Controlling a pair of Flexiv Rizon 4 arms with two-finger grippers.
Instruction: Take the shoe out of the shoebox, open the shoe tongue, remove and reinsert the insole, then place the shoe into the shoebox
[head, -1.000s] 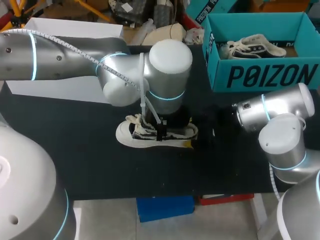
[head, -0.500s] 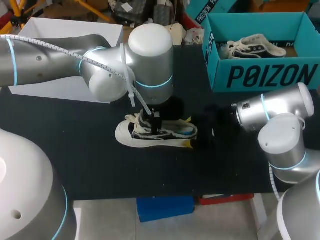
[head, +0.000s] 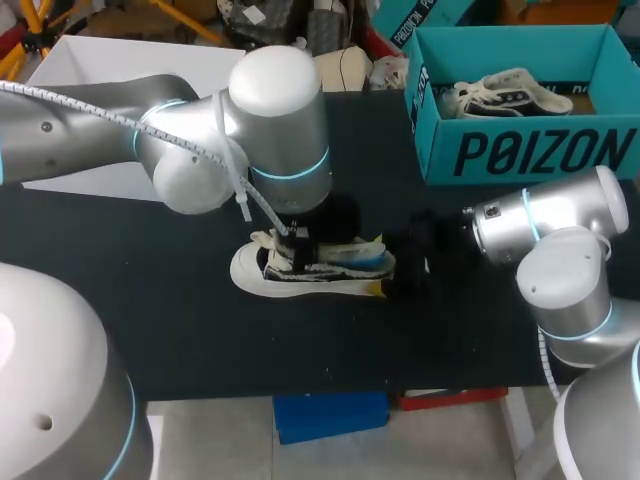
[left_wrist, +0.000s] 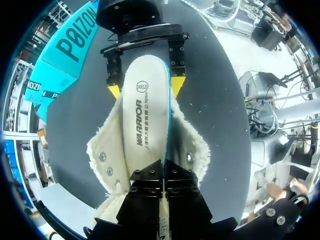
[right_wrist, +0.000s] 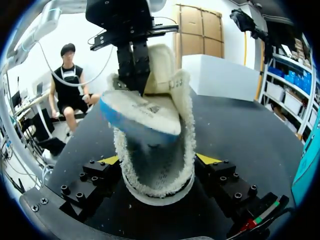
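A white and black shoe (head: 255, 270) stands on its sole in the middle of the black table. My left gripper (head: 298, 250) stands over its opening, shut on the middle of the white insole (left_wrist: 147, 110). The insole's blue-edged heel end (right_wrist: 142, 115) rises out of the fleece-lined collar (right_wrist: 155, 170). My right gripper (right_wrist: 157, 160) holds the heel from both sides, its yellow fingertips (right_wrist: 207, 159) against the shoe. In the head view the right gripper (head: 400, 265) is a dark shape at the shoe's heel. The teal shoebox (head: 530, 150) stands at the back right.
A second shoe (head: 505, 92) lies inside the teal shoebox. A white box (head: 150, 55) stands at the table's back left, behind my left arm. Bare black tabletop lies in front of the shoe.
My left arm has swung left and back, drawing the insole with it. The insole's blue heel end now shows above the shoe. The right arm has kept still.
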